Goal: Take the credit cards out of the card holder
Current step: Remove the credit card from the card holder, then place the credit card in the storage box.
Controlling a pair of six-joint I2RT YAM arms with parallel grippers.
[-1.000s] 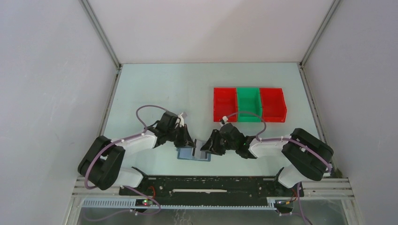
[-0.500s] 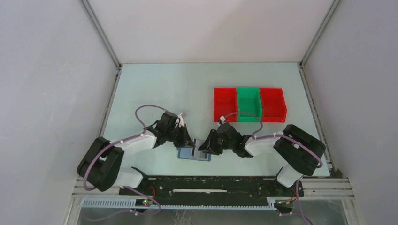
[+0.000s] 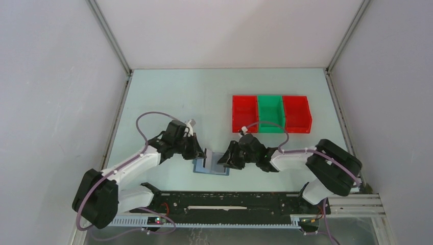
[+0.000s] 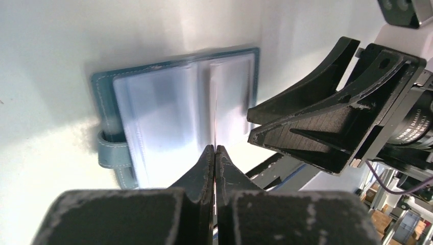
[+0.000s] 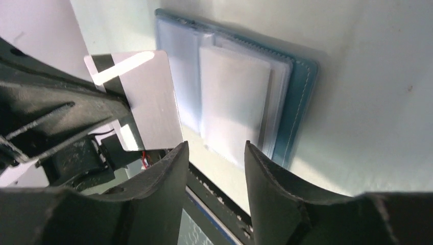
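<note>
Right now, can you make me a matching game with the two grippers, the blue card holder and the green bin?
Things:
1. left gripper
2. right gripper
3. card holder
4. green bin

States or places:
A. lying open on the table
B. shut on the silver card
C. between two red bins
D. open, holding nothing

Pairs: 1-B, 2-D, 3-A, 4-C
</note>
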